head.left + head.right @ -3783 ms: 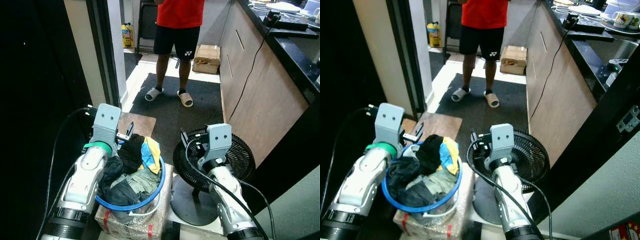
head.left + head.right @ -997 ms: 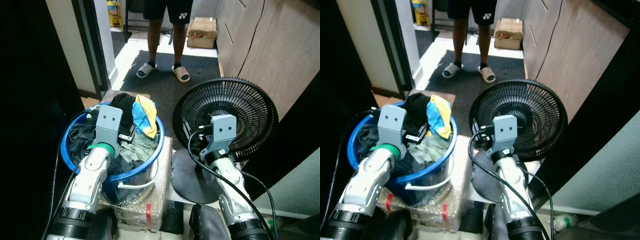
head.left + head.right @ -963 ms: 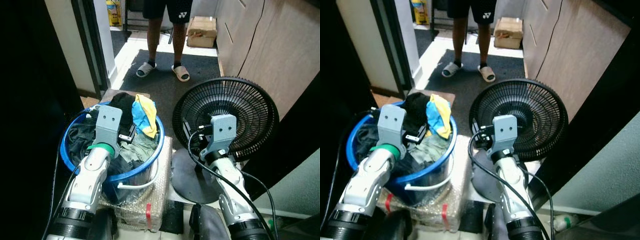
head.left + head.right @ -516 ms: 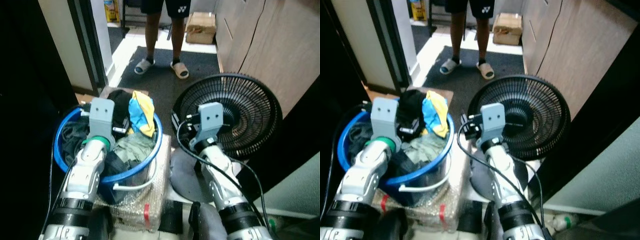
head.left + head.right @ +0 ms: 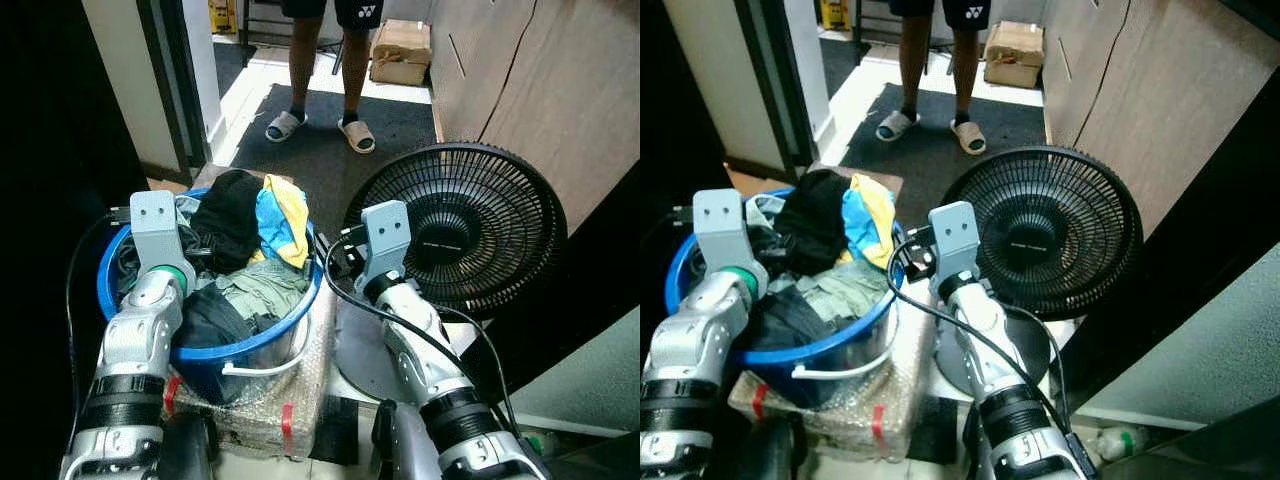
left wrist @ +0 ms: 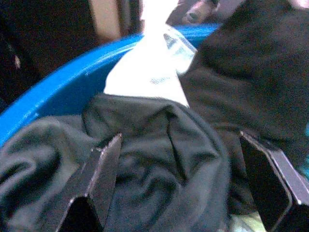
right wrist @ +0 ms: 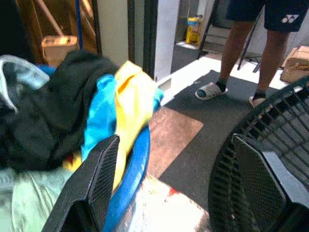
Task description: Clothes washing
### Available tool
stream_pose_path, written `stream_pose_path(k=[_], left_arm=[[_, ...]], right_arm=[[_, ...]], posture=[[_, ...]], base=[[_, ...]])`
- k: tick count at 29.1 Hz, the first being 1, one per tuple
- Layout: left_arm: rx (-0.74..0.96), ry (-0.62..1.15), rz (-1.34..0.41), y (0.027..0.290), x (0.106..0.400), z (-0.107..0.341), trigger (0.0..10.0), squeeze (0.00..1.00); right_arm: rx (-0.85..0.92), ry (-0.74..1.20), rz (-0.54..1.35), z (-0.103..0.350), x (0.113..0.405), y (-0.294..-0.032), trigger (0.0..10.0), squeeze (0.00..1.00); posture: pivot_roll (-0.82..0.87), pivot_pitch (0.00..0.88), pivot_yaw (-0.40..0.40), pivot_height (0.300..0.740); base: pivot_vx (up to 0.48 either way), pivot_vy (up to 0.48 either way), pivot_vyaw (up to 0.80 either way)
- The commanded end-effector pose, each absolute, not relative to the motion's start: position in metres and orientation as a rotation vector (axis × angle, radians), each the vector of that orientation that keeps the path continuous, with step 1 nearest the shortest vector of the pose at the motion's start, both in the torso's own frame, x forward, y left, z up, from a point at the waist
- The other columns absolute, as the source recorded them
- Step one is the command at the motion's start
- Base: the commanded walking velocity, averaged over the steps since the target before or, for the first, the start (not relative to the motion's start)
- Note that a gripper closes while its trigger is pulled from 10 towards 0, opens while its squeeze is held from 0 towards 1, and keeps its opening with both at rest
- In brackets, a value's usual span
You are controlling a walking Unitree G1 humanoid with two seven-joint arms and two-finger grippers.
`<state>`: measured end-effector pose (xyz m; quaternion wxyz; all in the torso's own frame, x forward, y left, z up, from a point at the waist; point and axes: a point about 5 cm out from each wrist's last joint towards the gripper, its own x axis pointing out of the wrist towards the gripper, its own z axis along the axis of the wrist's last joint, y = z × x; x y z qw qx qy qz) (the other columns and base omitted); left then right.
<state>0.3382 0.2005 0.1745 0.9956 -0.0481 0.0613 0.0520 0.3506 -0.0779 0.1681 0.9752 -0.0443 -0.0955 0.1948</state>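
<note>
- A blue tub [image 5: 262, 340] heaped with clothes [image 5: 245, 250] sits on a plastic-wrapped box [image 5: 262, 400], beside a black fan [image 5: 470, 235].
- A person [image 5: 325, 60] in sandals stands on the dark mat beyond.
- My left pincer [image 6: 183, 193] hangs spread wide over a dark garment [image 6: 159, 145] inside the tub, gripping nothing.
- My right pincer [image 7: 188, 193] is spread too, empty, between the tub's rim and the fan.
</note>
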Motion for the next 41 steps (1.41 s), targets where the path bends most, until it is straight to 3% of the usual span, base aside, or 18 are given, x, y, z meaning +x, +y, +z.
stream_pose_path(k=[1,7,17,26,28,33,38,41], left_arm=[[-0.111,0.125,0.049,0.194,0.335,0.175,10.0,0.00],[-0.086,0.190,-0.057,0.178,0.309,0.164,10.0,0.00],[0.009,0.144,-0.004,0.177,0.304,0.162,10.0,0.00],[0.023,0.096,0.211,0.200,0.307,0.177,10.0,0.00],[0.149,0.087,0.242,0.212,0.302,0.175,10.0,0.00],[0.234,0.089,0.254,0.215,0.295,0.172,10.0,0.00],[0.297,0.110,0.207,0.215,0.290,0.166,10.0,0.00],[0.306,0.161,0.086,0.208,0.282,0.158,10.0,0.00]], right_arm=[[-0.102,-0.169,0.399,0.164,0.349,-0.080,10.0,0.00],[-0.132,-0.129,0.400,0.151,0.334,-0.101,10.0,0.00],[-0.118,-0.111,0.400,0.146,0.327,-0.101,10.0,0.00],[-0.108,-0.115,0.417,0.150,0.326,-0.096,10.0,0.00],[-0.106,-0.111,0.424,0.148,0.325,-0.095,10.0,0.00],[-0.106,-0.108,0.427,0.148,0.324,-0.094,10.0,0.00],[-0.105,-0.106,0.429,0.148,0.324,-0.094,10.0,0.00],[-0.106,-0.106,0.430,0.148,0.324,-0.094,10.0,0.00]], posture=[[0.16,0.114,-0.036,0.483],[0.14,0.113,-0.029,0.483],[0.14,0.113,-0.027,0.483],[0.14,0.096,-0.026,0.483],[0.15,0.094,-0.029,0.483],[0.15,0.094,-0.029,0.483],[0.15,0.095,-0.030,0.483],[0.15,0.096,-0.031,0.483]], base=[[0.000,0.000,0.00],[0.000,0.000,0.00],[0.000,0.000,0.00],[0.000,0.000,0.00],[0.000,0.000,0.00],[0.000,0.000,0.00],[0.000,0.000,0.00],[0.000,0.000,0.00]])
